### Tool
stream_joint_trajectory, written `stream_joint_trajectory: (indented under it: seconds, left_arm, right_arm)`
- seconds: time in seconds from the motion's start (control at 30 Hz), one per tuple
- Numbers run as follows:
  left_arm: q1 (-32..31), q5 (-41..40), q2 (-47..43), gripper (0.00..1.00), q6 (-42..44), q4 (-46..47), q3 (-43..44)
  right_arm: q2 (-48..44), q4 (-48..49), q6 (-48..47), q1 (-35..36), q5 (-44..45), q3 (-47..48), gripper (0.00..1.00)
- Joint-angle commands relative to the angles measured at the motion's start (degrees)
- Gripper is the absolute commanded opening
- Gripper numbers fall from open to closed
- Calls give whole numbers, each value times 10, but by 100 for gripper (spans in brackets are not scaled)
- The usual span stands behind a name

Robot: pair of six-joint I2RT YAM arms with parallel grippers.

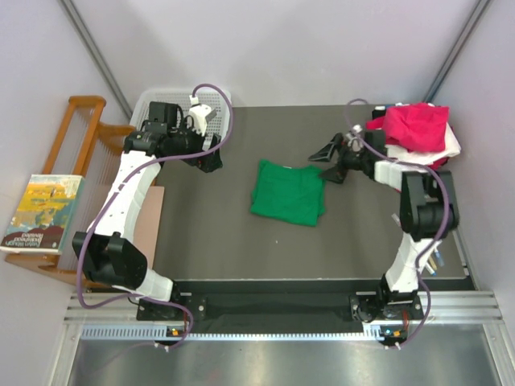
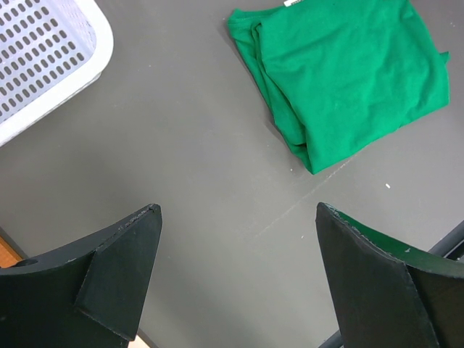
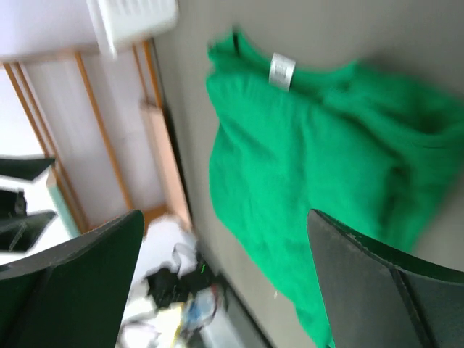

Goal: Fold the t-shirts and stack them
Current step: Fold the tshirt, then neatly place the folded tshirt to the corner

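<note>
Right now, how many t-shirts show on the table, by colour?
Green t-shirt: 1
Magenta-pink t-shirt: 1
White t-shirt: 1
Total: 3 clearly visible, plus bits of dark and red cloth at the pile's edges; more may lie hidden under the pink one.

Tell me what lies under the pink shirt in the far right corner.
White cloth peeks out beneath the pink shirt, with bits of dark and red cloth at the pile's edges; anything else is covered and cannot be seen.

Pale lilac walls (image 1: 322,40) close in a dark grey tabletop (image 1: 233,241); a wooden rack (image 1: 80,112) at the left holds a book (image 1: 44,213).
</note>
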Motion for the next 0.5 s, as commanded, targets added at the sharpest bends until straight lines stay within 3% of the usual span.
stream_joint_trajectory:
  seconds: [0.0, 0.47]
  left_arm:
    - [0, 16, -27, 91, -4, 4, 4]
    - [0, 13, -35, 92, 3, -13, 17]
  right_arm:
    - [-98, -75, -88, -74, 77, -27, 95]
    - [-17, -49, -99, -111, 48, -55, 95]
